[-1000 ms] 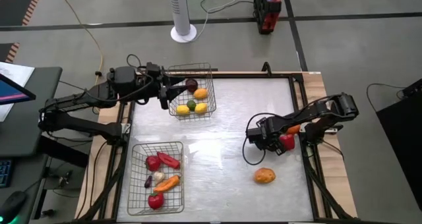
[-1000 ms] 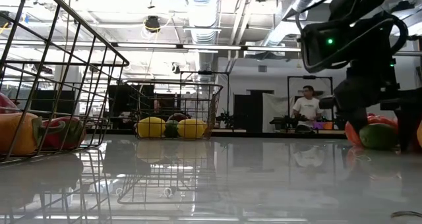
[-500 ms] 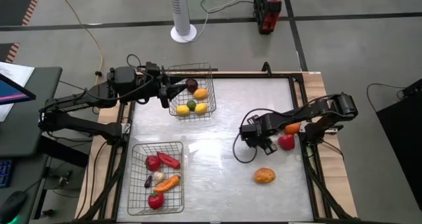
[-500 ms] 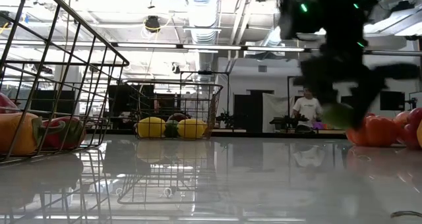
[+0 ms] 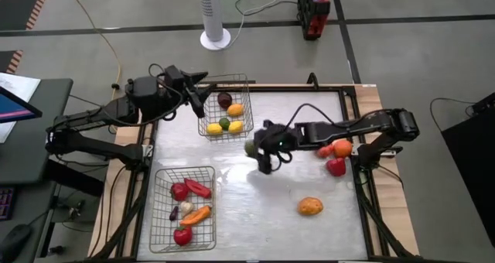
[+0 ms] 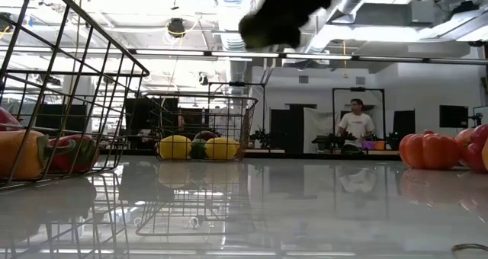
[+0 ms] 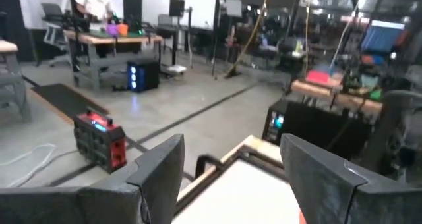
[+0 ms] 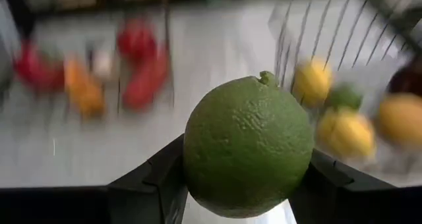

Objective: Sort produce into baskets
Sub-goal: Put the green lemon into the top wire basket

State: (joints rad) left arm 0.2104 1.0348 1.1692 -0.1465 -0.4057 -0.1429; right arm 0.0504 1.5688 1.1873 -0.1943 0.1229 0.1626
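Green lime (image 8: 248, 146) sits clamped between the right gripper (image 5: 255, 148) fingers, held above mid-table just beside the far basket (image 5: 226, 107); right wrist view shows the pads pressed on both sides of it, while the high view gives only a small green blob at the gripper tip and the low view only a dark blur near the top. Left gripper (image 7: 232, 168) has its fingers apart with nothing between them, raised at the far basket's outer edge; its wrist view looks past the table corner into the room, no produce visible there. Two wire baskets: far basket holds five pieces in the high view, one dark maroon, three yellow or orange, one green. Near basket (image 5: 182, 207) holds about six, reds, an orange carrot, a small pale and dark piece; exact count hard to tell. Four pieces loose on the table (image 5: 294, 116): orange tomato-like one (image 5: 341, 148), two red ones close by it, orange-brown one (image 5: 310, 206) well apart nearer the front. Low view and left wrist view show a person (image 6: 355, 125) standing in the room behind.
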